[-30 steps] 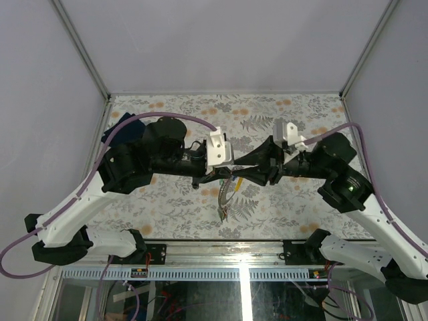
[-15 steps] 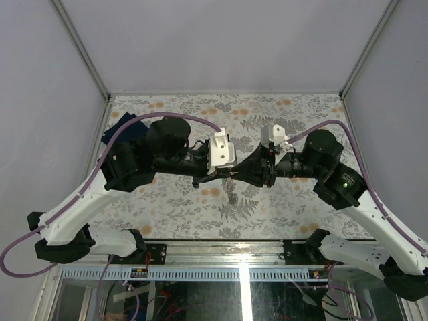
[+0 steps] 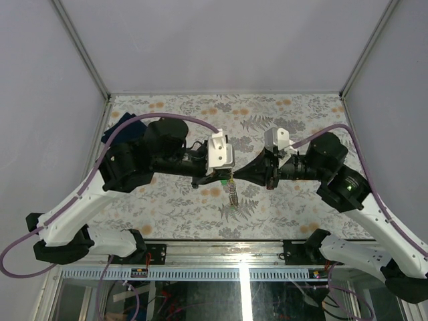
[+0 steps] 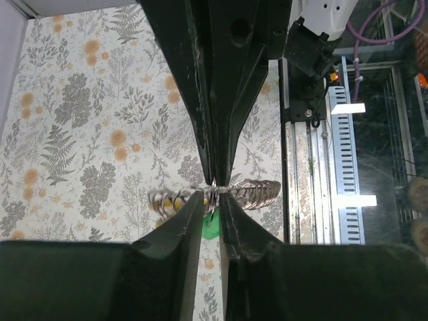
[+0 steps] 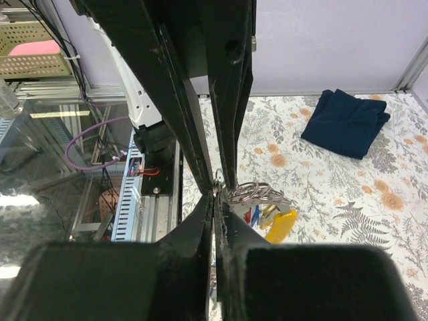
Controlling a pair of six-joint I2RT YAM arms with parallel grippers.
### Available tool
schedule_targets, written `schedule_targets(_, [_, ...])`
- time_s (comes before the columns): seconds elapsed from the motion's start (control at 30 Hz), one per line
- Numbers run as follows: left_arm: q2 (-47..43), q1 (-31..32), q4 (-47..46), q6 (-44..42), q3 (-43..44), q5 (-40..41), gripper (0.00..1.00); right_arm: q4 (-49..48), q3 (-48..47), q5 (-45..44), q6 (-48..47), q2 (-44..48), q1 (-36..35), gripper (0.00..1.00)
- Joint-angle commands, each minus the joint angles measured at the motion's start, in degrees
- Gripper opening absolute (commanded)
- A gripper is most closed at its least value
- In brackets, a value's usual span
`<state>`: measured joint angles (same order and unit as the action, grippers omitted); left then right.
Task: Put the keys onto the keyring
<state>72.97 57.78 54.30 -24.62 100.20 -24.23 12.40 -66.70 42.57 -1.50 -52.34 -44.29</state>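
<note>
Partly hidden keys [image 5: 281, 224], keyring [image 4: 212, 195] edge-on

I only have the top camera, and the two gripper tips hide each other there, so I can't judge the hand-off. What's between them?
Observer: The left wrist view shows the keyring edge-on between the left gripper fingertips, which stand slightly apart.
Operator: And the other side?
Observer: The right gripper is shut on the keyring's edge, seen from its own wrist.
Operator: Any keys there?
Observer: A yellow tag shows just below the keyring; whether it's threaded on, I can't tell.
</note>
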Motion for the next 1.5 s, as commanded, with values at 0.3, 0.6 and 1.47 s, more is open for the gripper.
schedule_targets(0.3, [-9.7, 0.0, -15.0, 1.1, -9.1, -5.1, 0.27, -8.6, 0.9, 3.5, -0.5, 6.0, 0.0, 0.00])
schedule_targets(0.6, [-9.4, 0.0, -17.8, 2.1, -9.9, -7.5, 0.26, -10.8, 1.5, 4.4, 0.6, 6.3, 0.0, 0.00])
schedule_targets(1.47, [-8.6, 0.0, -17.8, 1.7, -10.6, -8.2, 0.00, -15.0, 3.0, 4.0, 2.8, 7.6, 0.0, 0.00])
